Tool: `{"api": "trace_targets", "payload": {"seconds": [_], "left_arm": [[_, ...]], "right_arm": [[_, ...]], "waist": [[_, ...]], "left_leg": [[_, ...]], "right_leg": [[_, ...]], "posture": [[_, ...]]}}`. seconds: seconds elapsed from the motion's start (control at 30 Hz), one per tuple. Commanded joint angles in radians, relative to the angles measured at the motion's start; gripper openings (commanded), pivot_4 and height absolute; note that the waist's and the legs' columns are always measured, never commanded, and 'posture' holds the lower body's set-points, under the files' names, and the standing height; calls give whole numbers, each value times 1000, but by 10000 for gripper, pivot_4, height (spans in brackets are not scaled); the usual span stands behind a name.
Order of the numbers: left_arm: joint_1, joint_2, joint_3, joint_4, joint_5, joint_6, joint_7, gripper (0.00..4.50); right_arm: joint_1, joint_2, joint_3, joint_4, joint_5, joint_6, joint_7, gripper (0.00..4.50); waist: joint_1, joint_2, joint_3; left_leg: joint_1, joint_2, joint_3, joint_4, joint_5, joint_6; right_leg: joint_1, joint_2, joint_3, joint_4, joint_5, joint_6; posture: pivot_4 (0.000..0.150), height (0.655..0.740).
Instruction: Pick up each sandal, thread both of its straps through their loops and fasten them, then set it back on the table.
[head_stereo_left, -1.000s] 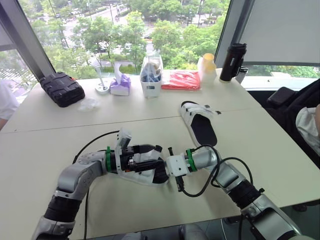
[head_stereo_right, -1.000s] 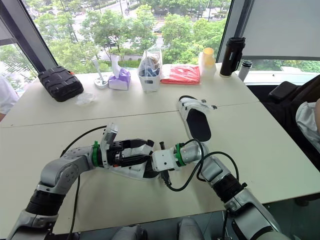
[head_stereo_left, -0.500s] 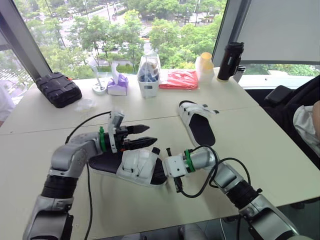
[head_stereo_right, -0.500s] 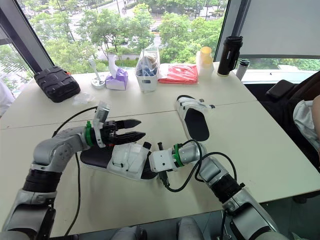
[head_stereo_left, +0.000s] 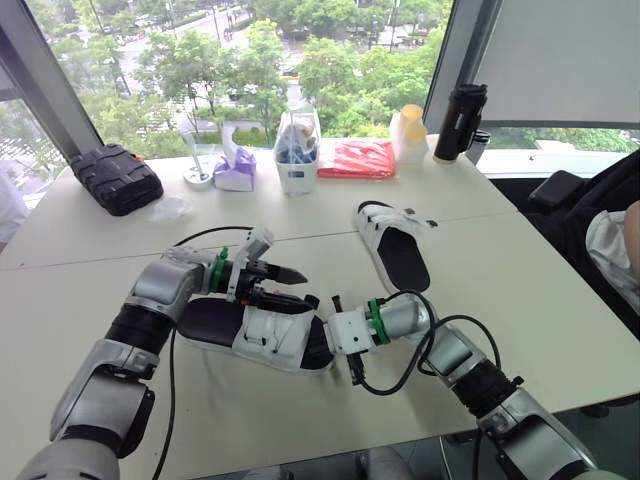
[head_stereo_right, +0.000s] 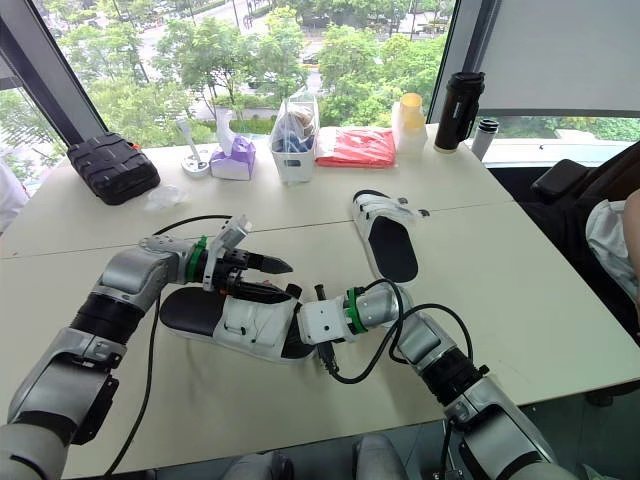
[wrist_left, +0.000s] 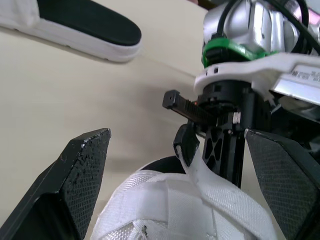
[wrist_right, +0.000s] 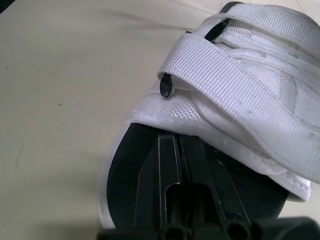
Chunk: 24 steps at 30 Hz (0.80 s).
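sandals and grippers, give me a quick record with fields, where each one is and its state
near sandal: lies flat on the table between the two grippers
far sandal: flat on the table, apart, beyond the right arm
left gripper: open, over the near sandal's white straps, one finger on each side
right gripper: shut, fingers lying on the near sandal's black insole at its strapped end
straps: whether they are fastened cannot be told
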Motion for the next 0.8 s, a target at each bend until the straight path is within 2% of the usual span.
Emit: {"api": "trace_targets", "payload": {"seconds": [0.03, 0.1, 0.27, 0.33, 0.57, 0.8], "left_arm": [[-34, -9, -24, 17, 42, -44, -43, 39618], [-40, -20, -30, 23, 56, -52, -53, 32800], [-47, -49, -30, 30, 80, -65, -61, 8623], [-49, -53, -27, 30, 87, -67, -66, 573], [-60, -38, 31, 9, 66, -65, -67, 573], [-21, 28, 206, -165, -151, 116, -104, 573]], "right_arm": [[36, -8, 72, 68, -78, 32, 10, 0], [36, -7, 73, 71, -78, 31, 8, 0], [36, -5, 74, 71, -78, 31, 7, 0], [35, -5, 74, 72, -78, 30, 7, 0], [33, -3, 74, 76, -78, 30, 3, 0], [33, 1, 76, 80, -80, 28, -3, 0]], "waist": [[0, 0, 0], [0, 0, 0], [0, 0, 0], [0, 0, 0], [-1, 0, 0], [-3, 0, 1]], "left_leg": [[0, 0, 0, 0, 0, 0], [0, 0, 0, 0, 0, 0], [0, 0, 0, 0, 0, 0], [0, 0, 0, 0, 0, 0], [0, 0, 0, 0, 0, 0], [0, 1, 0, 0, 0, 0]], "right_leg": [[0, 0, 0, 0, 0, 0], [0, 0, 0, 0, 0, 0], [0, 0, 0, 0, 0, 0], [0, 0, 0, 0, 0, 0], [0, 0, 0, 1, 0, 0], [-2, 1, 0, 2, 0, 0]], "posture": [[1500, 7400], [1500, 7400], [1500, 7400], [1500, 7400], [1500, 7400], [1500, 7400]]}}
